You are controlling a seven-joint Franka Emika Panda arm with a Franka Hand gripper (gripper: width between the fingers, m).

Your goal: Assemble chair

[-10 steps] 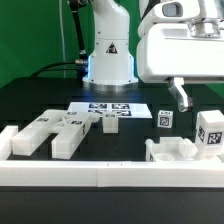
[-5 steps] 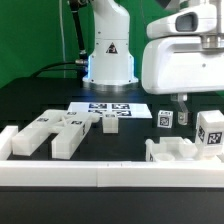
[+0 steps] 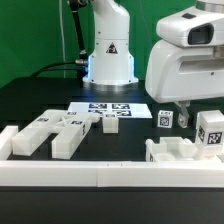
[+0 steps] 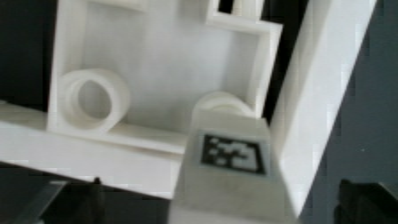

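Backdrop: green curtain behind a black table. The white robot base stands at the far centre.

Pincer: hangs under the big white wrist housing on the exterior view's right, low over the table. It sits in the gap between two chair pieces.

Nearest things: a tagged cube just to its left and an upright block with a tag just to its right. Neither can be seen touching the fingers. Nearer the camera, just in front of the pincer, lies a recessed piece against the white rail.

Further out: a small block sits at the near edge of the marker board in mid-table. A cluster of flat pieces with tags lies well apart on the exterior view's left. The chair is thus all loose parts, spread along the near half of the table behind the rail.

Wrist view: a white framed panel with a round ring in it. A tagged white bar crosses in front of the panel. I cannot match these surely to the exterior pieces.

Pincer state: released, jaws spread wide but not fully, clasping no piece.
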